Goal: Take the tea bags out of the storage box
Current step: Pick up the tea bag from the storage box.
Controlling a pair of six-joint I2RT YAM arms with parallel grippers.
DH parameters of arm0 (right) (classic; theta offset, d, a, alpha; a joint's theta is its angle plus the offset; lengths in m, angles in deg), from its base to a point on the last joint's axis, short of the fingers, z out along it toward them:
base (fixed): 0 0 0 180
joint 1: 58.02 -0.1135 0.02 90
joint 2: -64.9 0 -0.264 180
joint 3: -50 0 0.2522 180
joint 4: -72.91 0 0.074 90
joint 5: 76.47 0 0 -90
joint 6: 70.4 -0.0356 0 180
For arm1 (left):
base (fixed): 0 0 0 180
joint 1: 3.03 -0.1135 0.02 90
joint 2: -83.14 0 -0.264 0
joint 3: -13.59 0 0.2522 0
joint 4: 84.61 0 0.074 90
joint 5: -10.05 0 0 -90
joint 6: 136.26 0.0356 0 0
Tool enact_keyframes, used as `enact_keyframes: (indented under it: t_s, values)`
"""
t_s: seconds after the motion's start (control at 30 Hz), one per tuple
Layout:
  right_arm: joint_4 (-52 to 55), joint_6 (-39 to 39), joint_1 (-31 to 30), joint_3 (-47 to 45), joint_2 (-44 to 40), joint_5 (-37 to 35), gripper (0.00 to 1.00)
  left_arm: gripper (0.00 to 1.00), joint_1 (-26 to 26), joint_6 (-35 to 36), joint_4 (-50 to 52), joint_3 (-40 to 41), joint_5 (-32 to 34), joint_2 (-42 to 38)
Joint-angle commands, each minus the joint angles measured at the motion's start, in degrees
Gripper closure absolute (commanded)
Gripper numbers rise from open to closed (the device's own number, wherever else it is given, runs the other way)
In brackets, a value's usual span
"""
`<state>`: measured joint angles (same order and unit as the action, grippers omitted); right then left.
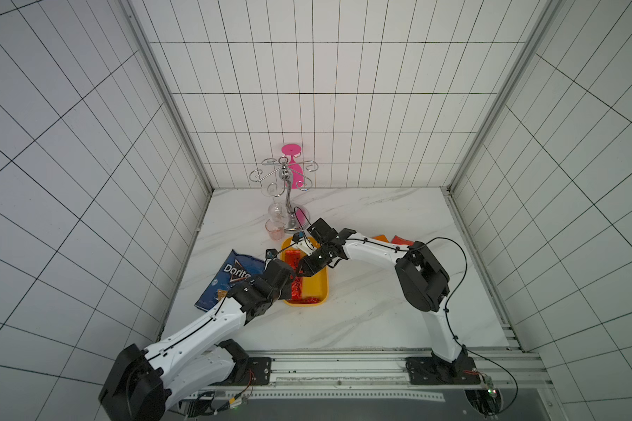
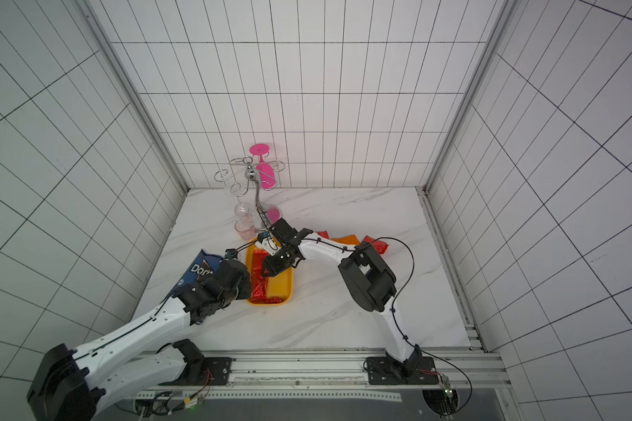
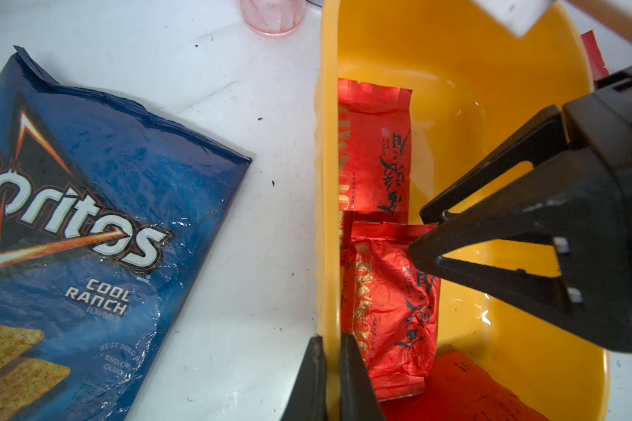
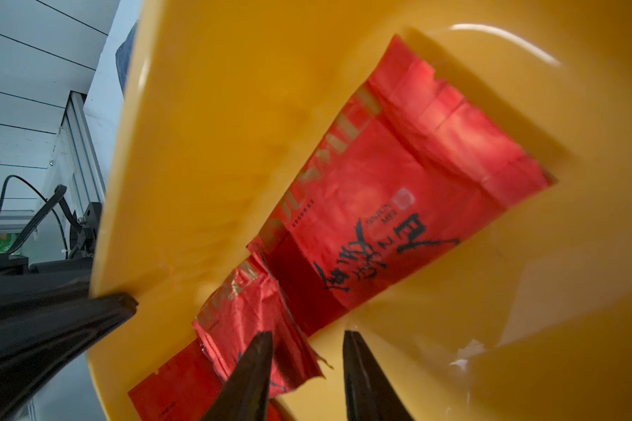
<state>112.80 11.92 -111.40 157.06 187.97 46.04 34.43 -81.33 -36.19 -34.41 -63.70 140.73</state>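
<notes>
The yellow storage box [image 1: 318,288] [image 2: 284,281] lies mid-table. My left gripper [image 3: 332,350] is shut on its left wall [image 3: 325,218]. Three red tea bags show inside: a flat one [image 3: 374,145] [image 4: 380,204], a crumpled one [image 3: 391,310] [image 4: 249,320] and a third [image 3: 464,390] at the near end. My right gripper [image 4: 307,335] [image 3: 418,233] [image 1: 300,271] is down in the box, open. One of its fingers [image 4: 256,364] lies over the crumpled bag, whose torn edge reaches into the gap. Behind the right arm on the table lie an orange tea bag [image 2: 345,239] and two red ones [image 2: 322,234] [image 2: 376,245].
A blue Doritos bag [image 1: 230,280] [image 3: 70,237] lies just left of the box. Behind the box stand a small pink cup [image 1: 274,230] [image 3: 272,16] and a chrome glass rack [image 1: 287,204], which holds a pink glass [image 1: 293,167] and a clear one.
</notes>
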Motion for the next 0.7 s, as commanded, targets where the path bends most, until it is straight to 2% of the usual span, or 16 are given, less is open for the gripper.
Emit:
enact_keyframes:
  t_s: [0.0,0.07,0.33,0.53,0.67]
  values:
    - [1.38,0.56,-0.58,2.37,1.47,0.71,0.63,1.00,0.05,0.08,-1.48,0.47,0.25,-0.89]
    - [1.62,0.74,-0.58,2.73,1.81,1.33,0.66,1.00,0.10,0.04,-1.43,0.44,0.20,-0.80]
    - [3.17,2.03,-0.58,2.86,-1.40,0.30,1.00,1.00,0.05,0.13,-1.39,0.35,0.19,-0.71]
    - [5.12,3.22,0.52,1.61,-9.28,-1.38,1.00,1.00,0.03,0.07,-1.39,0.32,0.20,-0.67]
    - [4.91,2.46,3.64,-0.73,-16.52,-1.31,1.00,1.00,0.05,0.06,-1.37,0.40,0.18,-0.57]
